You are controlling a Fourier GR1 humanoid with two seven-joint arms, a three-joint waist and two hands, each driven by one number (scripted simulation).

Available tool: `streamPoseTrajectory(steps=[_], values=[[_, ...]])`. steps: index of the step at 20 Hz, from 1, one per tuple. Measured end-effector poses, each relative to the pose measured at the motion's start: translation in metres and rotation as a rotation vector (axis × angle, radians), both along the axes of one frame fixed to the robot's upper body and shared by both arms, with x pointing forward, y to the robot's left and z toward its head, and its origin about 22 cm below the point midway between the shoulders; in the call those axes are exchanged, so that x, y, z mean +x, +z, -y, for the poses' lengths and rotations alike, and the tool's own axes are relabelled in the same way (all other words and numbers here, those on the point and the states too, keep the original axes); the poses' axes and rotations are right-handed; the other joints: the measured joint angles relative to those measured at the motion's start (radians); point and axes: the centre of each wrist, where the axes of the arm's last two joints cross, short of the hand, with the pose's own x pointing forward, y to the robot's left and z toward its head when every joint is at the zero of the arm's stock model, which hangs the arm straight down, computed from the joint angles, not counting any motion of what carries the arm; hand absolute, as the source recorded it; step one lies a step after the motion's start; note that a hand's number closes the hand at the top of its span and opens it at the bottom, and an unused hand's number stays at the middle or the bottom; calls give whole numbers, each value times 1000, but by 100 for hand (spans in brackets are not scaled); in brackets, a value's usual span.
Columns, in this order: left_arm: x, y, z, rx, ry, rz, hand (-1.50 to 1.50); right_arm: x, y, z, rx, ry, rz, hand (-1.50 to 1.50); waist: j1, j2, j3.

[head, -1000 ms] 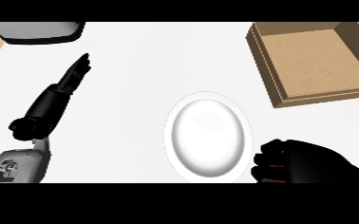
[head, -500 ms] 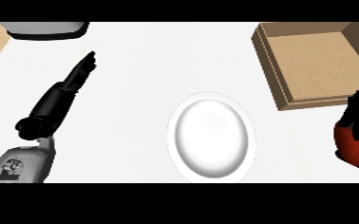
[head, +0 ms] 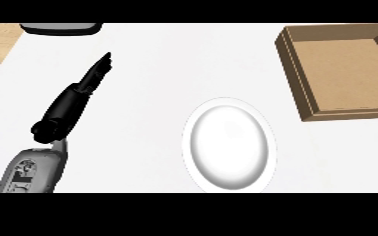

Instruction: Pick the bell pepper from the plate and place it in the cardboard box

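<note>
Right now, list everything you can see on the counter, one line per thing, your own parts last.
plate: one, white, on the counter right of centre near the lower edge; nothing lies on it.
cardboard box: one, brown, open top, at the right edge; what shows of its inside holds nothing, and its right part is cut off by the view's edge.
grey object: one, light grey with a darker rim, at the upper left edge, mostly cut off; cannot tell what it is.
counter: one, white top, with a tan strip at the far left corner.
bell pepper: none in view.
left hand: one, black, on a grey forearm, at the left, fingers straight and pointing up the view.
right hand: not in view.
</note>
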Motion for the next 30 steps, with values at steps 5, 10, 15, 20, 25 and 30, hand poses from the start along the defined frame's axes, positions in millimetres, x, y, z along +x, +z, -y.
streamPoseTrajectory(steps=[5,10,15,20,25,30], values=[[5,0,6,2,-24,7,0,24,0,14,-162,-59,-61,150,23,9,0],[10,4,10,1,-39,14,0,40,-5,25,-326,-98,-180,150,40,14,1],[11,7,8,-2,-41,17,0,51,-24,34,-480,-117,-258,150,49,17,2],[12,10,16,1,-56,15,0,57,-30,42,-575,-94,-334,-150,56,20,3],[13,8,11,6,-47,13,0,63,-40,39,-503,-19,-320,-150,47,20,4],[12,6,13,-2,-44,12,0,74,-59,28,-147,1,-309,-150,43,18,6]])
